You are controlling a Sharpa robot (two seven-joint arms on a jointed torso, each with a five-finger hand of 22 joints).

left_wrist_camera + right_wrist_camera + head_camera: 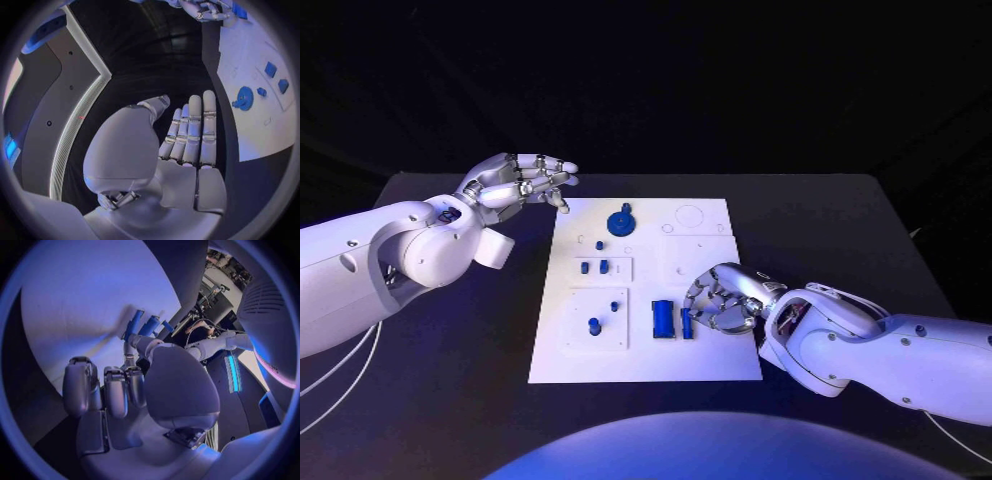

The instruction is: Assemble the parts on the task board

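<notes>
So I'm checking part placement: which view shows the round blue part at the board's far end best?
The head view: the round blue part lies unobstructed on the task board, seen from above. The left wrist view shows it larger but bent near the circle's rim. In the right wrist view I cannot pick it out.

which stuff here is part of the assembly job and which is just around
Job: task board; blue round part; two blue bars by the right hand; small blue parts in the left panels.
Just around: black table; left hand, holding nothing.
</notes>
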